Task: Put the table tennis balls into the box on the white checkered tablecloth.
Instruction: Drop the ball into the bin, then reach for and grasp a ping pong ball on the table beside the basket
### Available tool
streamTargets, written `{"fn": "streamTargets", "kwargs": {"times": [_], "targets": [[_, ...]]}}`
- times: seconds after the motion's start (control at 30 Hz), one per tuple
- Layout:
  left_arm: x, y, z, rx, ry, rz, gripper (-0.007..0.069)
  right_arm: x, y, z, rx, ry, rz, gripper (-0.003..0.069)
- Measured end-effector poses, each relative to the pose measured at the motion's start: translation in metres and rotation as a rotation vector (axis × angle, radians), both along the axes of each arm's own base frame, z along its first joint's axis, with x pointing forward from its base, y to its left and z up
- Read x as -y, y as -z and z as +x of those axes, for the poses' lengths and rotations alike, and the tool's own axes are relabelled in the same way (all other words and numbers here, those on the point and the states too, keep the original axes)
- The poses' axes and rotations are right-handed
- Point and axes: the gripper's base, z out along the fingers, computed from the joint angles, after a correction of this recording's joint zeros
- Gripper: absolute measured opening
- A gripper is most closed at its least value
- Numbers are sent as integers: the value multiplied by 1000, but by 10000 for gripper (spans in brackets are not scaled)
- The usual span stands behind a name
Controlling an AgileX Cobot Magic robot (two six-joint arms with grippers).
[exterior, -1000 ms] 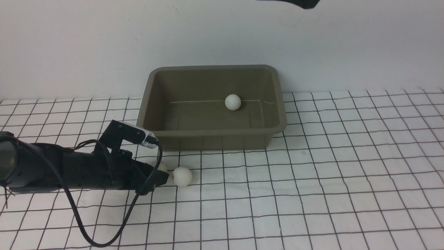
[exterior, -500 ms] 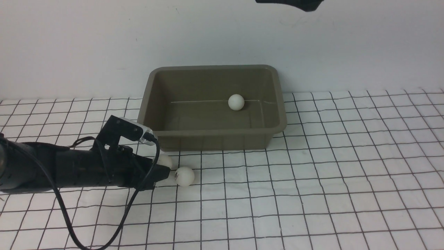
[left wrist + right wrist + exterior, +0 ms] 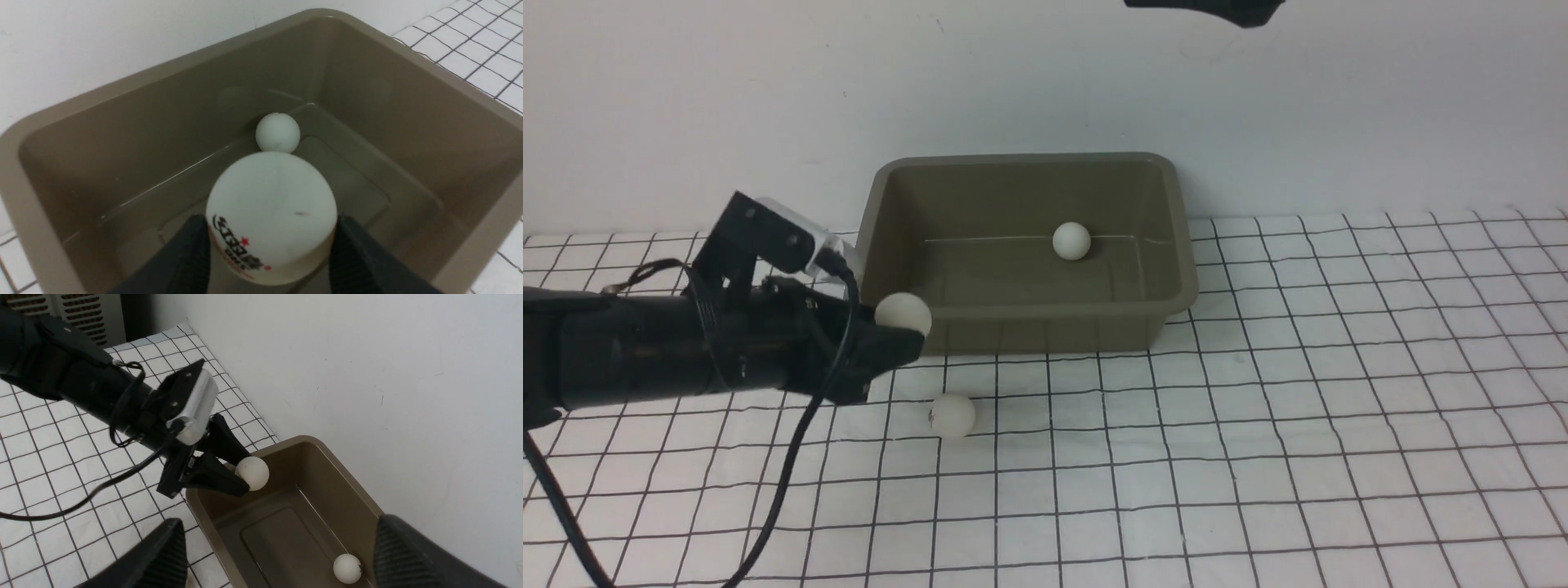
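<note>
Left to right across the white checkered tablecloth (image 3: 1258, 408). The left arm reaches in low from the cloth's left edge, and the left gripper (image 3: 900, 327) is closed to a medium width on one of the table tennis balls, the held ball (image 3: 903, 311), pinched at its sides between two dark fingers (image 3: 192, 257) and lifted clear of the cloth. This ball hangs at the left front corner of the box (image 3: 1045, 331); the pictures do not settle whether it has fully passed over the rim. From the gripper, the box's open interior lies to the right and farther away, so the coming move is judged a short carry inward and a release. Below and slightly right of the gripper, a loose ball (image 3: 952, 414) rests on the cloth, just in front of the box's front wall and apart from it; the left arm is plainly the nearer one for it. The box stands at the cloth's far edge, its long axis running left to right along that edge. A third ball (image 3: 1071, 241) lies inside it on the floor, by the back wall. The right gripper (image 3: 280, 524) hangs high above the box, jaws spread wide and empty.
</note>
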Motion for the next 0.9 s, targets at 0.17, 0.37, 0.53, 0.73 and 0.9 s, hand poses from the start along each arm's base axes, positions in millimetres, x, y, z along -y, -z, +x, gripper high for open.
{"fn": "streamTargets", "kwargs": {"times": [0.17, 0.37, 0.53, 0.73, 0.9], "targets": [[4, 6, 17, -125, -20, -127, 459, 0, 0, 0, 0, 0, 0, 556], [6, -27, -13, -205, 103, 4, 467, 0, 0, 0, 1, 0, 0, 556], [9, -66, -51, -284, 197, 66, 447, 0, -1, -1, 21, -11, -14, 555], [23, -79, -88, -357, 204, 137, 447, 9, -21, -17, 122, -5, 7, 555], [41, -41, -108, -410, 173, 171, 447, 21, -43, -42, 205, -4, 21, 555]]}}
